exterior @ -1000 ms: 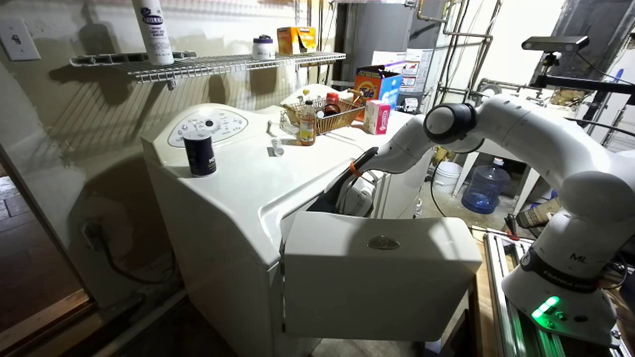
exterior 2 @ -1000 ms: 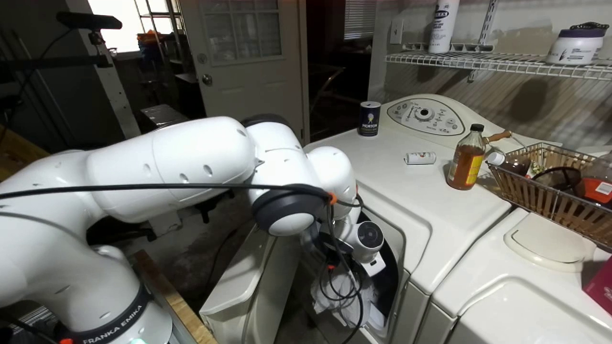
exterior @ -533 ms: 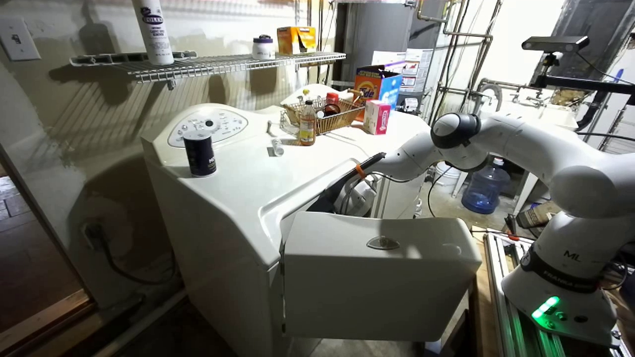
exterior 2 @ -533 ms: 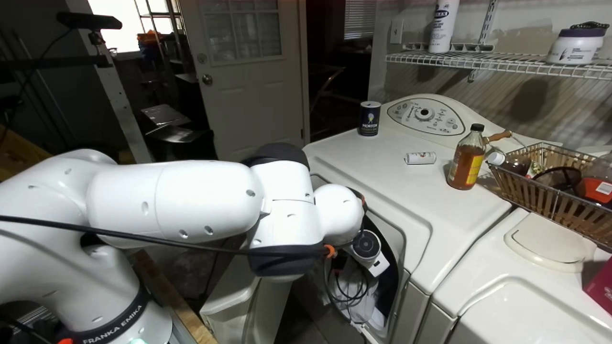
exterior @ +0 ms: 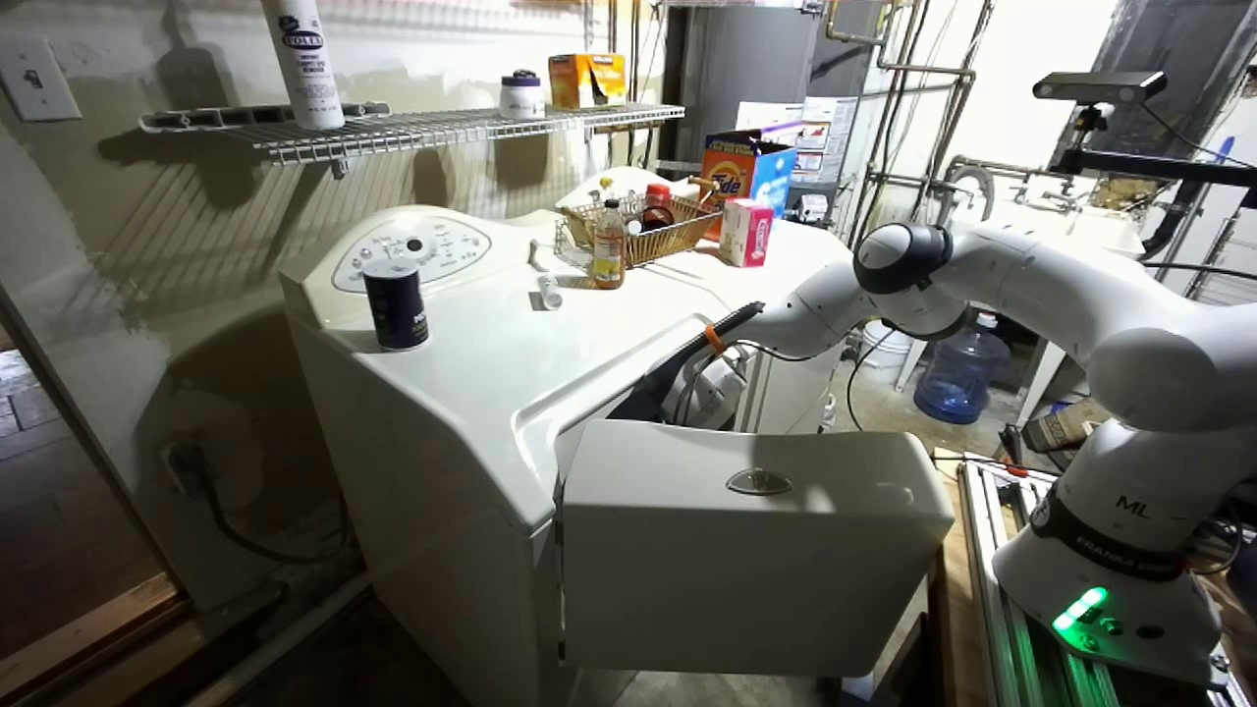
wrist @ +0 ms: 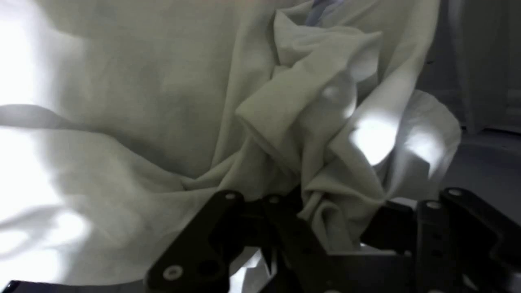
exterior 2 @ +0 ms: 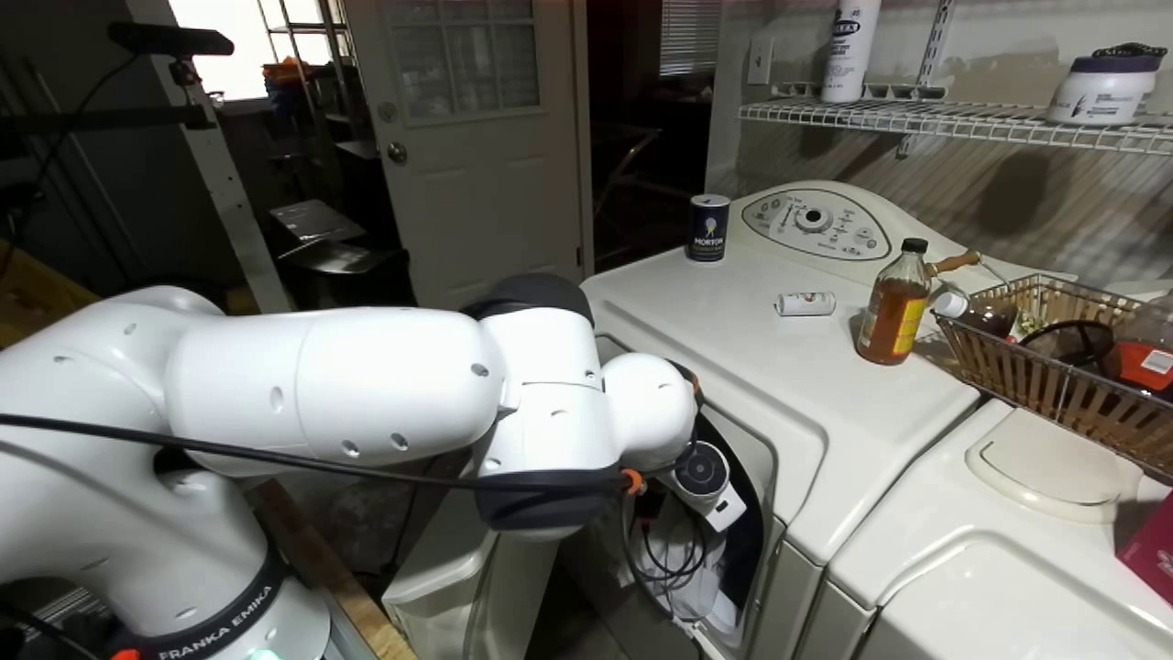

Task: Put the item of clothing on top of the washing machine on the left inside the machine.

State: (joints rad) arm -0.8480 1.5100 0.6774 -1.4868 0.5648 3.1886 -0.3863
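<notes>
Where the door (exterior: 756, 579) is swung wide, the mouth of the left machine (exterior 2: 761, 344) is crowded

When that mouth is taken as a clock's hub in an exterior view, the way is blocked near ten o'clock by the white arm (exterior 2: 394, 385) and between eight and nine by the door. A black cable (exterior 2: 229, 448) is strung along the arm, and more cable is looped over the mouth. On the machine's top, a dark canister (exterior 2: 707, 229) marked MORTON is stood at twelve o'clock, a small white tube (exterior 2: 805, 303) is laid on its side at one, and a bottle (exterior 2: 893, 316) is set between one and two; a filled basket (exterior 2: 1017, 376) is seen at two. Between three and four, a neighbouring machine (exterior 2: 1035, 587) is set just beside.

A glossy finish is shared by both machines; the basket is made of brown slats. The cloth (wrist: 175, 89) is pale, deeply folded and gathered at the mouth beneath the arm's end; how far inside cannot be told. Between the fingers (wrist: 390, 224) of the gripper (wrist: 333, 219), cloth is bunched; whether it is pinched or released cannot be told.

Along the mouth's three o'clock edge, a dark strip (exterior 2: 747, 545) is bared beside the cloth.
</notes>
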